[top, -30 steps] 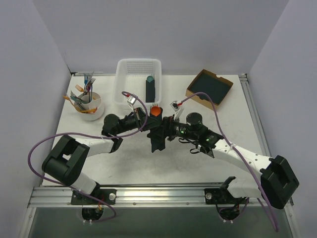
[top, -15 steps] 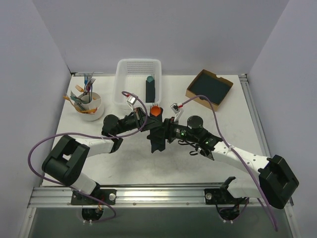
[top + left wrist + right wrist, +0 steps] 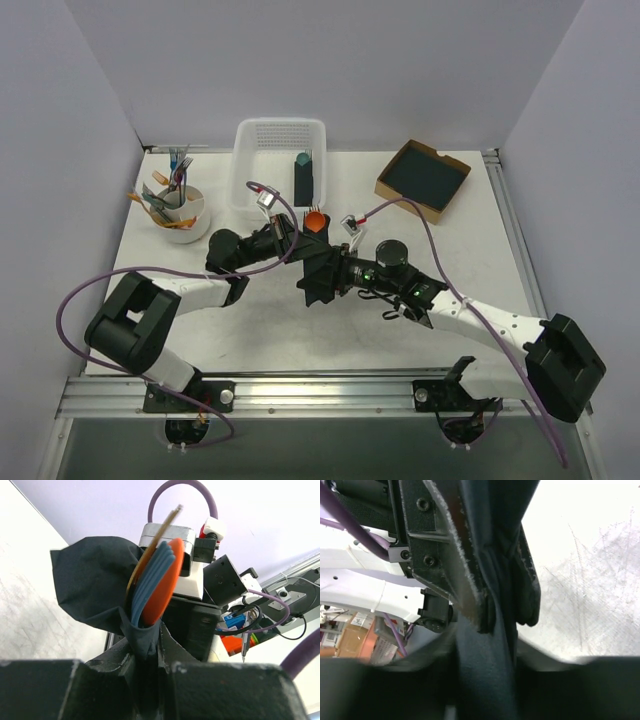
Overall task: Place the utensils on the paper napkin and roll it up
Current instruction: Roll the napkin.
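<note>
Right end effector (image 3: 322, 284), spread wide a second ago, has clenched on the lower end of the paper napkin (image 3: 316, 268). Left end effector (image 3: 300, 240) pinches it just under the orange utensils (image 3: 314, 222), so the roll looks ready for tightening. Beyond: cup (image 3: 192, 222) of spare cutlery, basket (image 3: 241, 160) holding a teal-tipped roll (image 3: 303, 178), box (image 3: 392, 186) of dark sheets.

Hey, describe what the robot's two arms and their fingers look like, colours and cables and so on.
The left arm and right arm have white shell links joined by black joints, with a chunky black block at each shoulder. A purple cable loops along each arm. The wrists and fingers are black, and small green lights glow on the right arm's wrist.
</note>
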